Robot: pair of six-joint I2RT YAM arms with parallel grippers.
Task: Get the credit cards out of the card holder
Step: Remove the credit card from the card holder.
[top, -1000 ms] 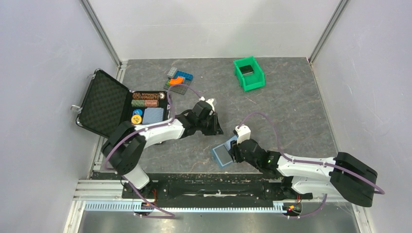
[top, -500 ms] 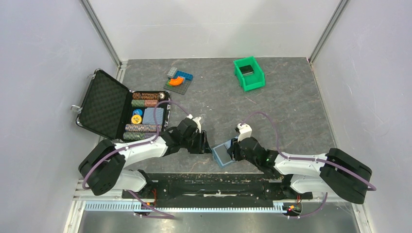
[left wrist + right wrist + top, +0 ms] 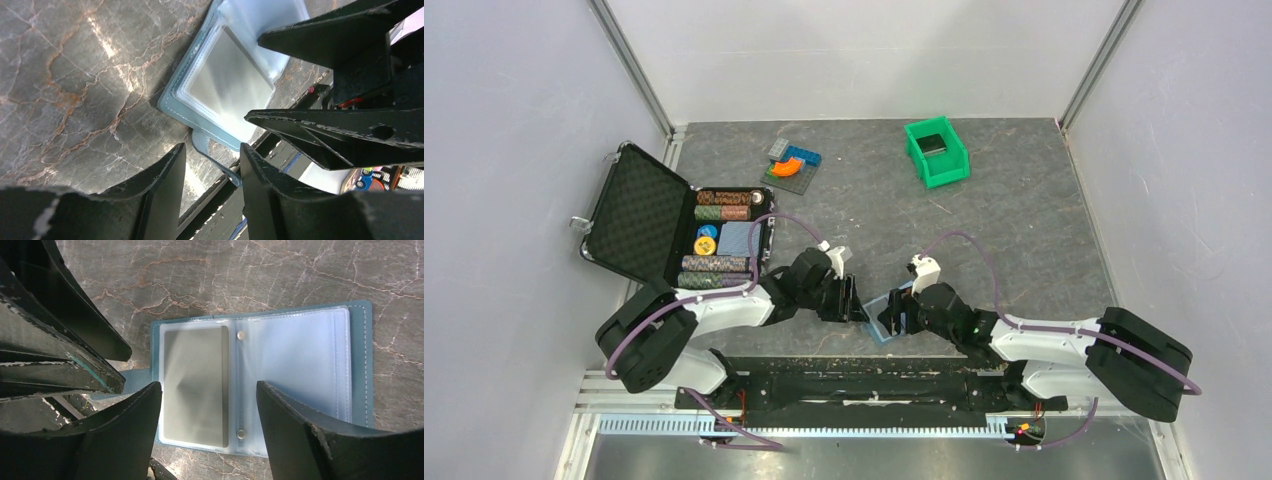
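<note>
Near the worktop's (image 3: 984, 230) front edge, the card holder (image 3: 295, 360) lies open and flat, inner faces up. A grey card (image 3: 196, 385) sits in the clear sleeve (image 3: 197, 342) on the half beside the strap (image 3: 202, 142). Over the card hangs the right pincer (image 3: 207, 387), jaws wide, gripping nothing. The left pincer (image 3: 212, 150) is at the strap, jaws partly spread and gripping nothing.

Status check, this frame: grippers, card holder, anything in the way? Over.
Left gripper open, right gripper open above card holder. Holder spread flat, one grey card in its sleeve, not out yet. Nothing lying on it.
</note>
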